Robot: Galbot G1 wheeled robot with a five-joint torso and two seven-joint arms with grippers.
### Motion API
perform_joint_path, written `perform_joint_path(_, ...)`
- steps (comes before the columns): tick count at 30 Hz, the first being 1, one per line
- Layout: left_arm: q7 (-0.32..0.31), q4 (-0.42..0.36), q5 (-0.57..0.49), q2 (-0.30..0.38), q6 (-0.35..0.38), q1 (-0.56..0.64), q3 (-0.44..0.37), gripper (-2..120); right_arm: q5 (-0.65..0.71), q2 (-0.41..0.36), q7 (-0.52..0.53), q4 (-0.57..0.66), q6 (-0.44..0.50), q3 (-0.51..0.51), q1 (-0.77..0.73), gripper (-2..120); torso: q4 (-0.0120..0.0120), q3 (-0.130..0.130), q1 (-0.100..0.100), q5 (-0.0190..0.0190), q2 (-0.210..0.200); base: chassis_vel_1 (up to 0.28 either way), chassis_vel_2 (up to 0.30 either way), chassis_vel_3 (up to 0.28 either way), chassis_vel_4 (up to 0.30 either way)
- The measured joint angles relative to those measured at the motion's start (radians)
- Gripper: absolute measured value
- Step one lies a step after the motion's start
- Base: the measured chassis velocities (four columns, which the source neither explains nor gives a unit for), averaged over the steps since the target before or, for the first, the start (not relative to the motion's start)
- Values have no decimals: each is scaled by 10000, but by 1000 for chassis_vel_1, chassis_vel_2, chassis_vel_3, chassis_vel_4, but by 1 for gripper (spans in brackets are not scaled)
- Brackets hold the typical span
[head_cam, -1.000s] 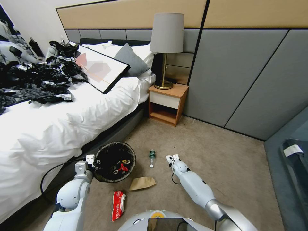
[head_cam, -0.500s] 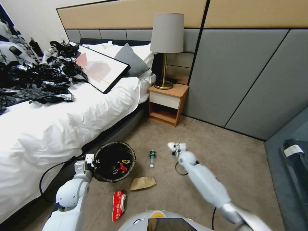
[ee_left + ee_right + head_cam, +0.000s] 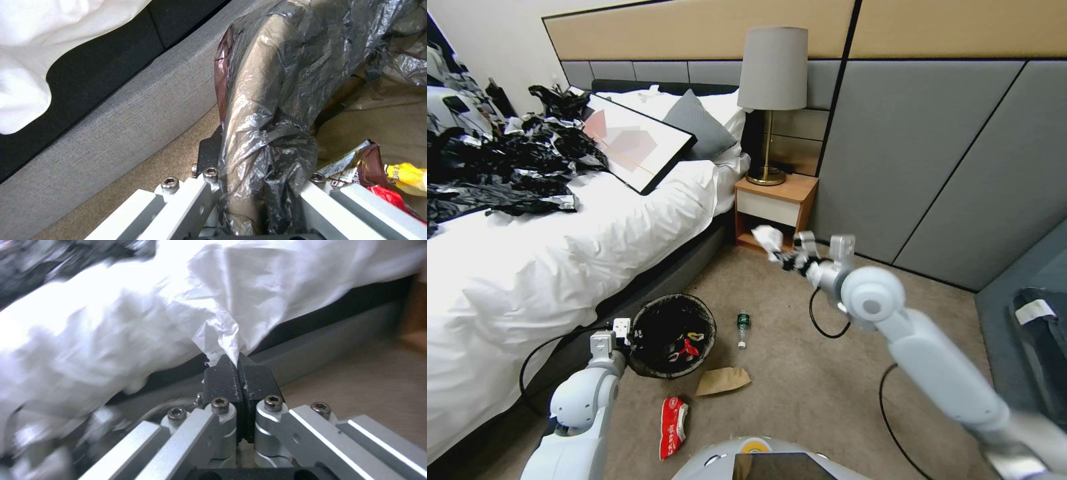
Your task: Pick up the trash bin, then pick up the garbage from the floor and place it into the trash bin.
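Right gripper [image 3: 782, 255] is raised mid-frame in the head view, in front of the nightstand [image 3: 775, 215], pads pressed together on a white paper scrap [image 3: 767, 236]. In the right wrist view the black pads [image 3: 222, 380] are fully closed, pinching the crumpled white tissue-like scrap [image 3: 227, 316] at its lower tip.

Left gripper [image 3: 627, 335] sits low at lower left of the head view, at the rim of the trash bin [image 3: 674, 307], which stands on the carpet just beside the bed [image 3: 560, 253]. In the left wrist view its fingers [image 3: 186, 196] are clamped on the bin's rim, with the black bag liner [image 3: 267, 110] bunched between them. Wrappers inside the bin: red, yellow, brown [image 3: 387, 173].

On the floor near the bin: a small bottle [image 3: 743, 328] at centre, a flat brown paper bag [image 3: 723, 381] below it, and a red-and-white wrapper [image 3: 673, 426] at bottom centre-left.
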Motion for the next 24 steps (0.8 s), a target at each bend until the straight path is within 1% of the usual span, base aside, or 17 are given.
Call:
perform_joint_path(1, 2, 20, 0, -5, 1, -10, -7, 0, 239, 162, -139, -84, -2, -636, 477, 0, 2, 0, 1, 2, 0, 0, 0, 0, 0)
perform_joint_path(2, 2, 20, 0, -5, 1, -10, -7, 0, 239, 162, -139, -84, -2, -636, 477, 0, 2, 0, 1, 2, 0, 0, 0, 0, 0)
perform_joint_path(3, 1, 32, 0, -8, 1, -16, -12, 0, 351, 228, -162, -112, -8, -867, 673, 0, 6, -1, 0, -3, 0, 0, 0, 0, 0)
perform_joint_path(4, 1, 74, 1, -12, 1, -45, -20, 0, 512, 453, -162, -291, 23, -1596, 1192, 0, 0, 0, 1, 0, 0, 0, 0, 0, 0)
perform_joint_path(5, 1, 98, 1, -23, 1, -66, -27, 0, 638, 599, -152, -398, 40, -1957, 1482, 0, 3, 0, 0, 2, 0, 0, 0, 0, 0)
perform_joint_path(6, 1, 98, 1, -23, 1, -66, -27, 0, 638, 599, -152, -398, 40, -1957, 1482, 0, 3, 0, 0, 2, 0, 0, 0, 0, 0)
perform_joint_path(7, 1, 134, 1, -45, 1, -97, -37, 0, 988, 802, -87, -552, 77, -2412, 1860, 0, 1, 0, 0, -4, 0, 0, 0, 0, 0)
perform_joint_path(8, 1, 148, 5, -56, 1, -101, -50, 0, 1321, 950, -4, -666, 95, -2811, 2107, 0, 4, 0, 0, -3, 0, 0, 0, 0, 0)
perform_joint_path(9, 1, 148, 5, -56, 1, -101, -50, 0, 1321, 950, -4, -666, 95, -2811, 2107, 0, 4, 0, 0, -3, 0, 0, 0, 0, 0)
perform_joint_path(12, 5, 195, 15, -97, 1, -136, -97, 0, 1598, 1100, 65, -958, 106, -4015, 2671, 0, 1, 0, 0, -2, 0, 0, 0, 0, 0)
perform_joint_path(14, 6, 208, 15, -107, 1, -149, -99, 0, 1609, 1129, 85, -1003, 106, -4142, 2704, 0, 0, 0, 0, -2, 0, 0, 0, 0, 0)
perform_joint_path(16, 11, 250, 17, -144, -1, -183, -103, 0, 1622, 1396, 201, -1230, 97, -4611, 2724, 0, -2, 0, 0, -1, 0, 0, 0, 0, 0)
perform_joint_path(18, 14, 260, 17, -149, -2, -186, -105, 0, 1608, 1480, 228, -1295, 97, -4705, 2690, 0, -1, 0, 0, -2, 0, 0, 0, 0, 0)
perform_joint_path(20, 17, 296, 17, -156, -17, -201, -131, 0, 1484, 1686, 330, -1516, 76, -5022, 2468, 0, 3, 0, 0, -1, 0, 0, 0, 0, 0)
perform_joint_path(21, 17, 296, 17, -156, -17, -201, -131, 0, 1484, 1686, 330, -1516, 76, -5022, 2468, 0, 3, 0, 0, -1, 0, 0, 0, 0, 0)
perform_joint_path(24, 33, 316, 17, -154, -38, -211, -187, 0, 1077, 1800, 339, -1865, 51, -5229, 2064, 0, -2, 0, 0, 0, 0, 0, 0, 0, 0)
